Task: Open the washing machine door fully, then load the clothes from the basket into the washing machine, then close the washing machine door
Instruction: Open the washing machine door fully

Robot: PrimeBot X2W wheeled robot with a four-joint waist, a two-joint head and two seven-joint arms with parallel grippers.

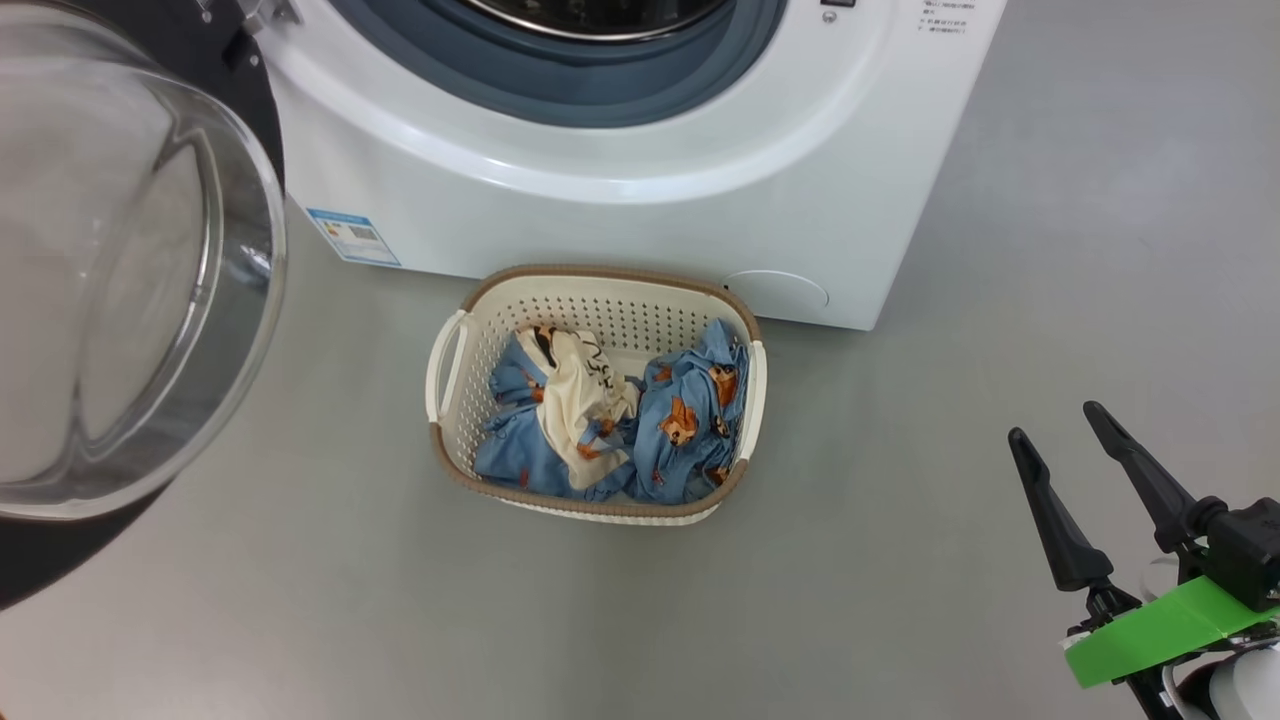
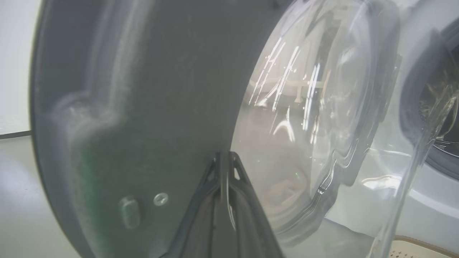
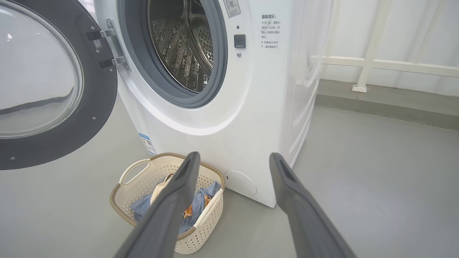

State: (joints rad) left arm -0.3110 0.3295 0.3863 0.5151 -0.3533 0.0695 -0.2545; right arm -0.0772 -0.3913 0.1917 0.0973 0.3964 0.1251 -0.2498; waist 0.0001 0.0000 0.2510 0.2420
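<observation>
The washing machine (image 1: 620, 230) stands with its steel drum (image 3: 183, 46) exposed. The washing machine door (image 1: 120, 300) is swung out on the left, glass bowl bulging toward me. My left gripper (image 2: 224, 154) is shut with nothing in it, its tips right at the door's (image 2: 143, 89) dark inner ring beside the glass. The basket (image 1: 600, 272) sits on the floor in front of the machine, holding the clothes (image 1: 680, 420), light blue with orange figures and a cream piece. My right gripper (image 1: 1055, 422) hovers open to the right of the basket, apart from it, pointing toward the machine (image 3: 251, 107).
Grey floor lies all round the basket (image 3: 204, 229). A white railing (image 3: 373, 64) on a low kerb runs along the wall to the machine's right. The open door (image 3: 93, 118) juts out over the floor to the left.
</observation>
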